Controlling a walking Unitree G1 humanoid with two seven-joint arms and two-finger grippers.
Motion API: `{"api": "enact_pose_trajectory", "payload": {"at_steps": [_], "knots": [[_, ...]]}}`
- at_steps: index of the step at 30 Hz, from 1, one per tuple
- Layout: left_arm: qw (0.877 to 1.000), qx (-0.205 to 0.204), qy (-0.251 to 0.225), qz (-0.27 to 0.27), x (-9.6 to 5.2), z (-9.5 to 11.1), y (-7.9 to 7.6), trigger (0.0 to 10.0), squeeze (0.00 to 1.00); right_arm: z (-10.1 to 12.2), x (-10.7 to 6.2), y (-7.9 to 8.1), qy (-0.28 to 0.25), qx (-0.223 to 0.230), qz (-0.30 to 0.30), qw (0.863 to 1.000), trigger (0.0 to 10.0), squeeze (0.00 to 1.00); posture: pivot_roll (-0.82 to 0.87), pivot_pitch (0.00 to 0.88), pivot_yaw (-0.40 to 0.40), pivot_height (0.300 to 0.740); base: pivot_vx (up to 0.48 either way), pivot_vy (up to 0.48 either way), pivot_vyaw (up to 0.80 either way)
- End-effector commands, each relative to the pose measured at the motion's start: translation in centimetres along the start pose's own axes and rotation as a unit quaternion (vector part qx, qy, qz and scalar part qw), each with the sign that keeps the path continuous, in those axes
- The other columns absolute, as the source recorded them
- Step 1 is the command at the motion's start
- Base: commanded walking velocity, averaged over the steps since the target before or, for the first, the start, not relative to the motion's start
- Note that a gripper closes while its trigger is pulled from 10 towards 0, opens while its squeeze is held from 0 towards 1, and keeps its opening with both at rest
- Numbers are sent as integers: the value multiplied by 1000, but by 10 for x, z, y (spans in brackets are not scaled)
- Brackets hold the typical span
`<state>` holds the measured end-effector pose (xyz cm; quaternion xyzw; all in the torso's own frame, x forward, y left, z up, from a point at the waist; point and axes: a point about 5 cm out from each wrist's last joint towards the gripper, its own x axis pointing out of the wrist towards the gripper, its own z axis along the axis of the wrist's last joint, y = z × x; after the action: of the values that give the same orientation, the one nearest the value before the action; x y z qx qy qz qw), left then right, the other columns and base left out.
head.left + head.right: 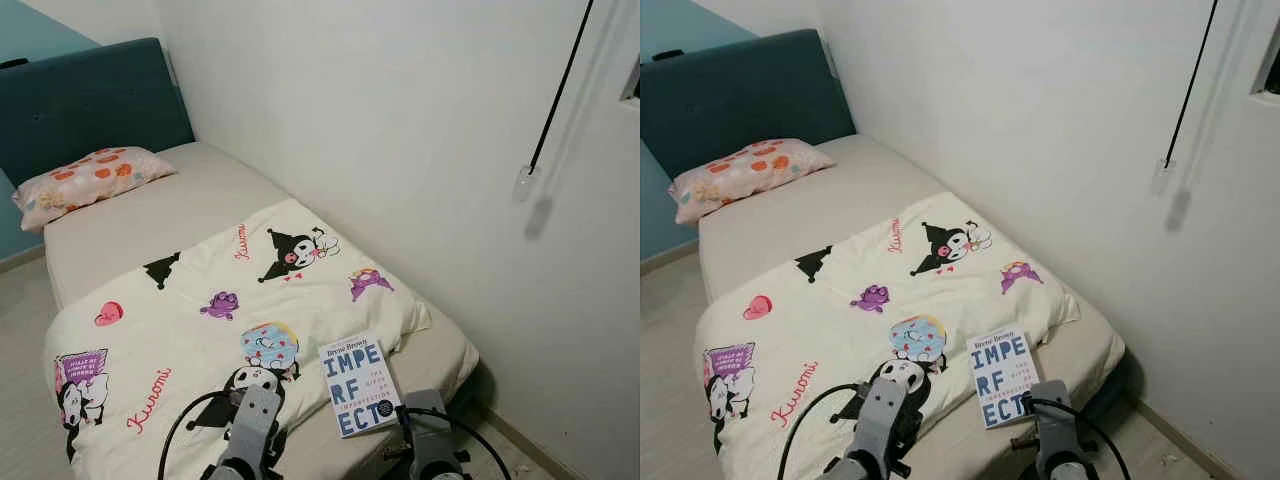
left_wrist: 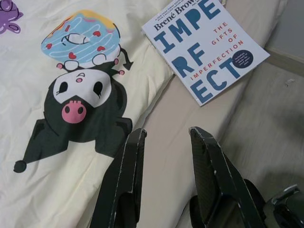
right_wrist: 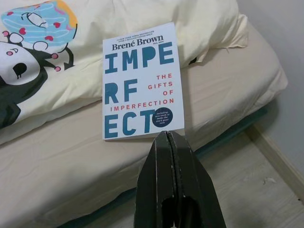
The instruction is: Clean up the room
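A white book (image 1: 360, 385) with blue letters lies flat near the foot of the bed (image 1: 190, 190), partly on the cream cartoon-print blanket (image 1: 210, 330). In the right wrist view the book (image 3: 141, 80) lies just beyond my right gripper (image 3: 167, 134), whose fingers are pressed together with nothing between them. My left gripper (image 2: 166, 135) hovers open over the blanket's edge and the bare mattress (image 2: 190, 123), with the book (image 2: 205, 47) a little beyond it. Both arms reach in at the picture's lower edge, the left one (image 1: 250, 425) and the right one (image 1: 430, 435).
A patterned pillow (image 1: 90, 182) rests against the teal headboard (image 1: 90, 105). A white wall (image 1: 420, 150) runs along the bed's far side, with a black cord (image 1: 560, 85) hanging down it. Pale floor (image 3: 247, 190) shows past the foot of the bed.
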<state>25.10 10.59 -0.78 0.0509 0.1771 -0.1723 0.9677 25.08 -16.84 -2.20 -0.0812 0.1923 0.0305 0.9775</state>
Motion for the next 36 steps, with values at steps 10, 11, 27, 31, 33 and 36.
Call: {"api": "enact_pose_trajectory", "payload": {"at_steps": [10, 11, 27, 31, 33, 36], "knots": [[1000, 5, 8, 2, -2, -4, 2, 10000, 0, -6, -3, 4, 8, 5, 3, 1000, 10000, 0, -64, 117, 60, 740, 0, -480, 0], [1000, 4, 8, 3, -2, -4, 2, 10000, 0, -6, -3, 3, 8, 5, 3, 1000, 10000, 0, -64, 117, 60, 740, 0, -480, 0], [999, -30, 10, 18, -2, -5, 3, 10000, 0, -4, -2, 2, 6, 3, 5, 1000, 10000, 0, -65, 122, 51, 740, 0, 60, 0], [999, -29, 11, 19, -3, -5, 4, 10000, 0, -3, -2, 2, 6, 3, 5, 1000, 10000, 0, -65, 124, 52, 740, 0, 0, 0], [999, -29, 11, 19, -3, -5, 4, 10000, 0, -3, -2, 2, 6, 3, 5, 1000, 10000, 0, -65, 124, 52, 740, 0, 0, 0], [999, -27, 10, 20, -3, -5, 4, 10000, 0, -4, -2, 2, 8, -9, 7, 1000, 10000, 0, -66, 124, 54, 740, 0, 0, 0]]}}
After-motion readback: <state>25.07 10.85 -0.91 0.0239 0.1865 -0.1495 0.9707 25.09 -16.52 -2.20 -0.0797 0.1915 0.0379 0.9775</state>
